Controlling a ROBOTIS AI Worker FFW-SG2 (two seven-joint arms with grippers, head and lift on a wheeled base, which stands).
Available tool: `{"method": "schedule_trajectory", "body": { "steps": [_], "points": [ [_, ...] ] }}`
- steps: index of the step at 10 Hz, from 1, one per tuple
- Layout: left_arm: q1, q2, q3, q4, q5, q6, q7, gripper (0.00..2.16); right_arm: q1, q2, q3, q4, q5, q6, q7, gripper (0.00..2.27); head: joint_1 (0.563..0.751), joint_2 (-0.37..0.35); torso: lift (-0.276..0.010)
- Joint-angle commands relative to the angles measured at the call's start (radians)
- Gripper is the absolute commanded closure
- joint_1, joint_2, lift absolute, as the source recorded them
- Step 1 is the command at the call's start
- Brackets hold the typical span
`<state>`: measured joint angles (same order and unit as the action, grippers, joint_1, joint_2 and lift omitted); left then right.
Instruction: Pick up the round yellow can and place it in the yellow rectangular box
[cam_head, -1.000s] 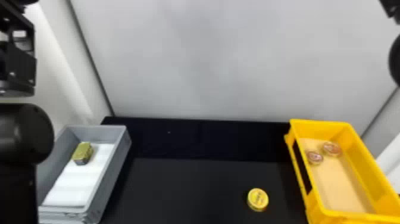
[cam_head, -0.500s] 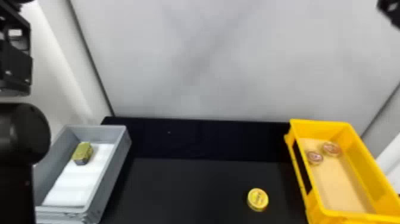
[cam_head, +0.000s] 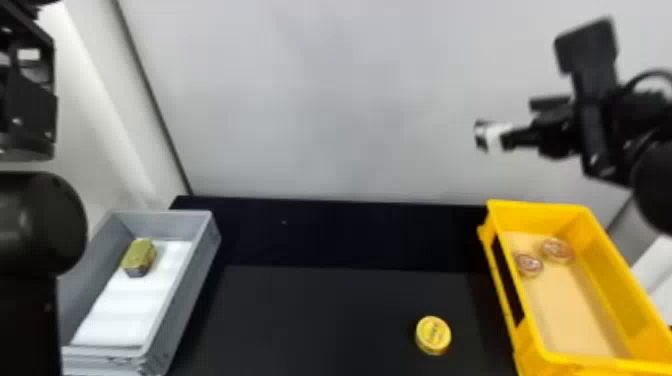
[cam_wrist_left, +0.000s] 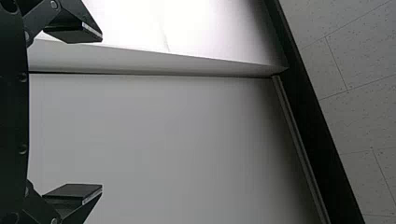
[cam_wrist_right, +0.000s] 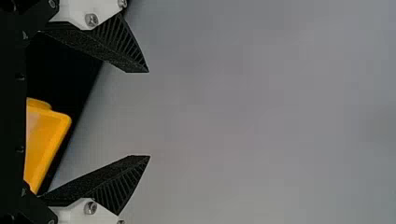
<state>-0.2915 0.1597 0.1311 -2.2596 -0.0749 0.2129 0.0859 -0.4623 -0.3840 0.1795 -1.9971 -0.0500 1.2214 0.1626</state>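
The yellow can sits flat on the black table, to the left of the yellow box and near its close end. There is a gap of table between the can and the box. The can is short and round, with its flat top facing up. It is wider than it is tall, so it has no one long way across its top. The yellow box is long, and its long way runs from near to far.

The right gripper is up high, above the left side of the far end of the yellow box, and it points left. In the right wrist view its two fingers are wide apart.

The left arm is parked far to the left of the yellow box. In the left wrist view, the two fingers of the left gripper are wide apart too.

Inside the far part of the yellow box are two little round things, which look like tins. Far to the left of the yellow box is a grey box, with a gold block on a white sheet in it.
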Motion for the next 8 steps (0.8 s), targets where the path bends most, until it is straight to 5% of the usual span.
{"method": "schedule_trajectory", "body": {
  "steps": [1, 3, 8],
  "points": [
    [0.003, 0.0, -0.002, 0.002, 0.003, -0.001, 0.0, 0.14, 0.096, 0.039, 0.006, 0.055, 0.081, -0.026, 0.092, 0.13, 0.663, 0.054, -0.007],
    [0.008, -0.003, -0.001, 0.006, 0.003, 0.003, 0.0, 0.14, 0.157, 0.073, 0.005, 0.109, 0.153, -0.087, 0.203, 0.08, 0.663, 0.054, -0.007],
    [0.014, -0.009, -0.005, 0.012, 0.006, -0.01, 0.0, 0.14, 0.26, 0.172, -0.064, 0.21, 0.187, -0.167, 0.255, 0.08, 0.663, 0.054, -0.007]
  ]
}}
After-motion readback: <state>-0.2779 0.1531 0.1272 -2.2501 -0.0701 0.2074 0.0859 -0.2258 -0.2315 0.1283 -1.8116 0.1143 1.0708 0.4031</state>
